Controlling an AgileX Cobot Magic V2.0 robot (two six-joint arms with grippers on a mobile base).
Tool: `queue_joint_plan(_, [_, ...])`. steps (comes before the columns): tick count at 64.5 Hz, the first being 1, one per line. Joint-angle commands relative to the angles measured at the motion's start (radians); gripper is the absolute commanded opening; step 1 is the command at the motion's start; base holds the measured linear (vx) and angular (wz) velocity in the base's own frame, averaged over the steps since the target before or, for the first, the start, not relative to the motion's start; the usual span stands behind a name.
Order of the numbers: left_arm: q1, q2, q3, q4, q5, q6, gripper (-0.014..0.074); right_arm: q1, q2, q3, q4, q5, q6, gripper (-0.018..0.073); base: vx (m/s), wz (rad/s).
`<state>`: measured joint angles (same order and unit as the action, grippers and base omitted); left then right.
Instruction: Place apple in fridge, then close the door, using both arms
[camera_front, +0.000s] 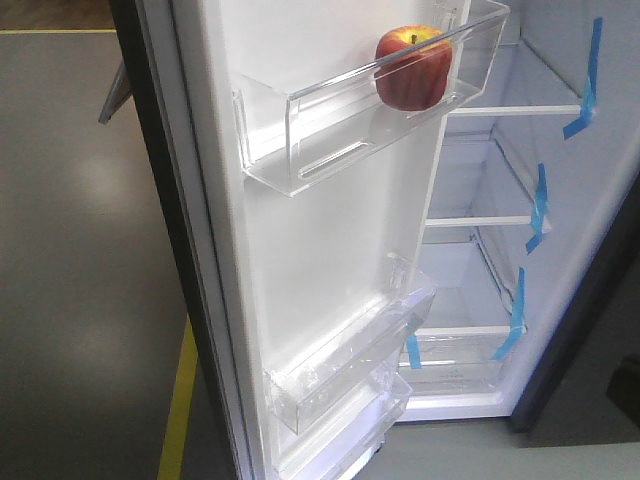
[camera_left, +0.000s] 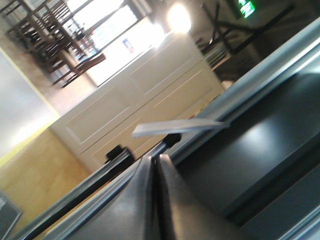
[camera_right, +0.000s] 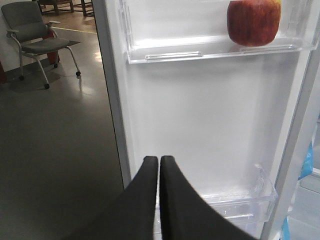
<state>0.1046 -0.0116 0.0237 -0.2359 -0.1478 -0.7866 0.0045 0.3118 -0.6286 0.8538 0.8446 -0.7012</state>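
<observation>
Red streaked with yellow, the apple (camera_front: 412, 68) sits in the clear upper bin (camera_front: 330, 140) on the white inside of the open door (camera_front: 330, 260), at the upper right of my right wrist view. My right claw (camera_right: 159, 160) is pinched shut on nothing and faces that inner side, below the apple. My left claw (camera_left: 156, 159), also shut and empty, seems to lie by the door's dark outer side, so I judge it nearer for swinging the door toward the fridge (camera_front: 600, 200).

A test space in a public building, not a home: bare grey floor (camera_front: 80, 250) with a yellow tape (camera_front: 180, 400) line, a wheeled office chair (camera_right: 35, 35) far left, stacked wooden chairs (camera_left: 50, 35), a lit green sign (camera_left: 246, 7), and blue tape strips (camera_front: 590, 80) marking the fridge (camera_front: 605, 200) shelves.
</observation>
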Motion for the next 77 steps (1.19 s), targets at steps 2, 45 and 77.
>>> queue_joint_plan(2, [-0.007, -0.016, 0.021, -0.009, -0.154, -0.059, -0.0006, -0.005, -0.056, 0.029, 0.032, -0.064, 0.005, -0.0003, 0.0, 0.0])
queue_joint_plan(45, [-0.007, 0.152, -0.378, 0.382, -0.28, -0.58, -0.0006, -0.004, -0.087, 0.042, 0.046, -0.102, 0.003, -0.0001, 0.0, 0.0])
queue_joint_plan(77, [-0.007, 0.941, -0.933, 0.638, -0.481, -0.753, -0.0006, -0.004, -0.087, 0.042, 0.065, -0.109, 0.003, -0.0002, 0.0, 0.0])
